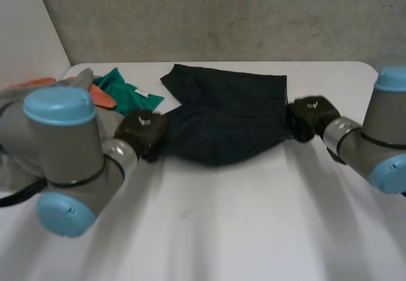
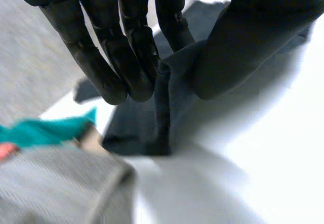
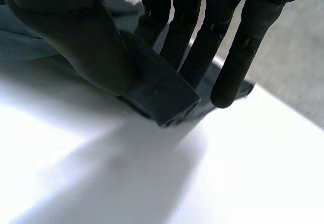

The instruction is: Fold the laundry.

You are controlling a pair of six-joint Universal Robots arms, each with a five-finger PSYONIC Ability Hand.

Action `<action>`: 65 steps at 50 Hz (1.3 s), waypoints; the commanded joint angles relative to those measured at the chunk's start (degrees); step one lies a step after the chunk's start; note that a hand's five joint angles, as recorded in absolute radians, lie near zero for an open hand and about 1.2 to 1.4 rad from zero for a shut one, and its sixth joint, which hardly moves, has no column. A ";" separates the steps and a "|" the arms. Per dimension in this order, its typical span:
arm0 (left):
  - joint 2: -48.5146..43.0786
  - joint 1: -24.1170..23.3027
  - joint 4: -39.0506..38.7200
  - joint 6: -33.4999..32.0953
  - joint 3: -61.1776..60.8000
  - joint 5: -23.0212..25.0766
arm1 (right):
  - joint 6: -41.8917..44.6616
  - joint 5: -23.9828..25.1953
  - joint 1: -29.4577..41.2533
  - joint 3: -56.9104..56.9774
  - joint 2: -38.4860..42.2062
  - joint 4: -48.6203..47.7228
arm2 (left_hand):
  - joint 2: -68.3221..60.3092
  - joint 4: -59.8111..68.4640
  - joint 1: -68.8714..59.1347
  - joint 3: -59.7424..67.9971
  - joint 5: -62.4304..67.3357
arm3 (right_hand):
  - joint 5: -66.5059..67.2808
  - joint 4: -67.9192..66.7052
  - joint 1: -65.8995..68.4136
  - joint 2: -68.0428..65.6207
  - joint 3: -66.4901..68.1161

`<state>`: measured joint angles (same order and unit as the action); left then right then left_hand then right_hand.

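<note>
The dark garment (image 1: pixel 222 116) lies spread on the surface (image 1: pixel 241 224), with its long axis running from one robot hand to the other.

- The left robot hand (image 1: pixel 141 132) pinches the garment's left end between thumb and fingers (image 2: pixel 121 42).
- The right robot hand (image 1: pixel 309 117) grips the right end in the same way, with the thumb on top.

Each arm is at the end nearest to it. The next fold probably needs both ends to move together, across the long axis. A green cloth (image 1: pixel 124 92), an orange cloth (image 1: pixel 101 95) and a grey cloth (image 2: pixel 50 183) lie beside the left hand.

white table (image 1: pixel 254 230) | dark garment (image 1: pixel 228 122) | green cloth (image 1: pixel 122 89) | orange cloth (image 1: pixel 101 96)
</note>
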<state>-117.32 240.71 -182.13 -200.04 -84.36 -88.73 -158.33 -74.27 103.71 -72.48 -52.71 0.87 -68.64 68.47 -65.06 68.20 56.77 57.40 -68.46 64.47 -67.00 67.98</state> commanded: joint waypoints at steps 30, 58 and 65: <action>8.87 -5.61 33.51 -16.78 2.08 -2.50 | 32.03 2.73 -6.42 -19.80 -20.77 35.69 | 58.64 -58.47 55.06 -58.20 -56.77 | 12.60 -11.54 15.53 -13.00 12.02; -45.16 0.90 32.97 -31.89 76.69 22.81 | 26.49 3.08 -4.48 -27.01 -21.12 20.75 | 32.52 -32.36 28.95 -32.08 -30.66 | 12.60 -11.54 15.53 -13.00 12.02; -49.66 1.61 34.12 -32.60 81.63 23.34 | 26.49 3.26 -4.83 -27.36 -21.21 19.87 | 32.02 -31.86 28.45 -31.58 -30.16 | 12.60 -11.54 15.53 -13.00 12.02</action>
<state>-164.10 241.88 -148.67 -232.10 -5.69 -65.72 -131.87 -71.16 99.15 -99.59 -73.89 21.35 -30.79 31.09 -30.64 30.58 21.17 57.78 -68.46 64.43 -67.00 67.98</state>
